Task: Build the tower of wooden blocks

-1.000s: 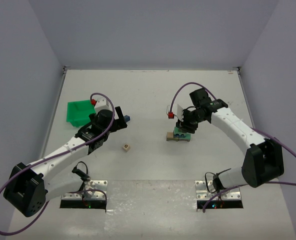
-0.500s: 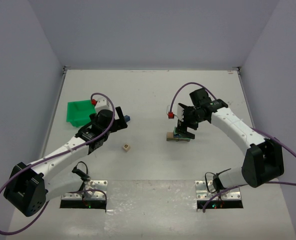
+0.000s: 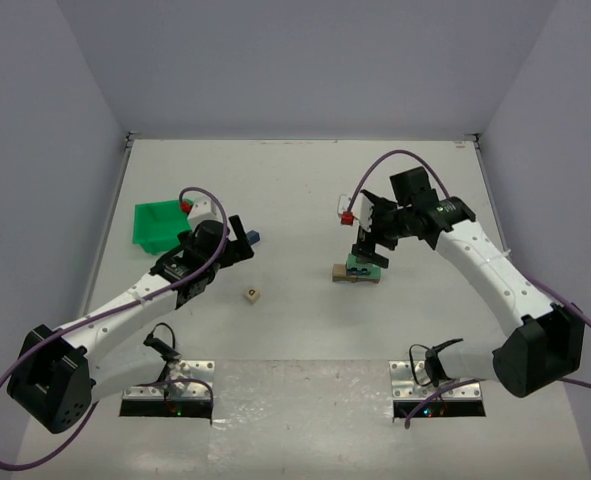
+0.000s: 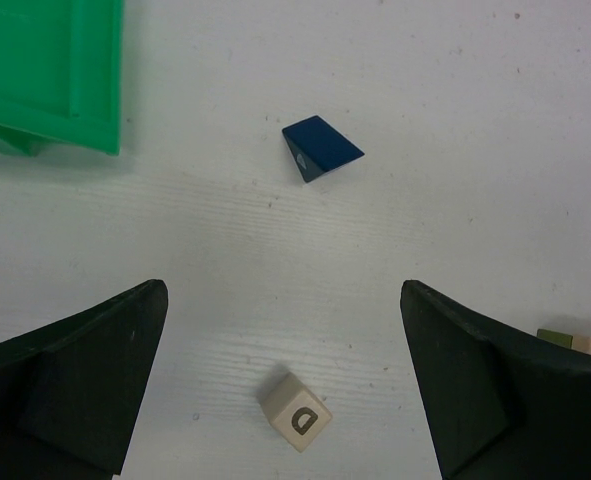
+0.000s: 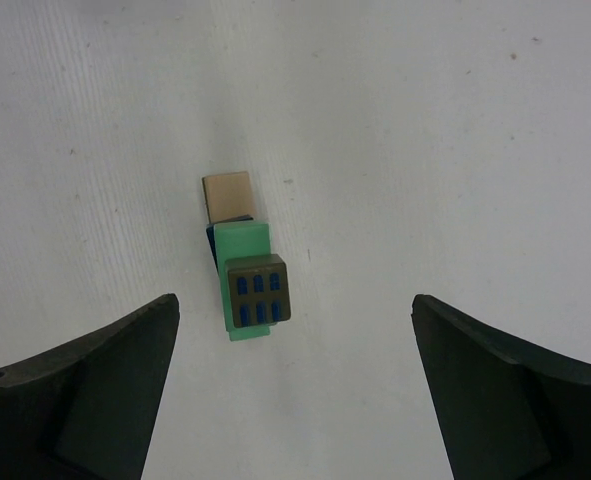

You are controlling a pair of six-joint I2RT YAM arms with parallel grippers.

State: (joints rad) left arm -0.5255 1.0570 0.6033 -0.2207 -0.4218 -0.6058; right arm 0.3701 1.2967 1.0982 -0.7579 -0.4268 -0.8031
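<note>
The wood block tower (image 3: 358, 270) stands at centre right: a tan bar (image 5: 228, 193) at the base, a green block (image 5: 245, 240) above it, and a brown block with blue windows (image 5: 258, 292) on top. My right gripper (image 5: 295, 300) hangs open above the tower, its fingers wide apart and touching nothing; in the top view it is the right gripper (image 3: 368, 245). My left gripper (image 4: 282, 290) is open over the table, also seen as the left gripper (image 3: 237, 243). Below it lies a tan cube marked D (image 4: 295, 412), with a blue wedge (image 4: 322, 147) farther off.
A green bin (image 3: 160, 224) sits at the left. The tan cube (image 3: 251, 295) lies between the two arms.
My right gripper has opened, left the brown windowed block on the tower and lifted up and back. The left arm has barely moved.
</note>
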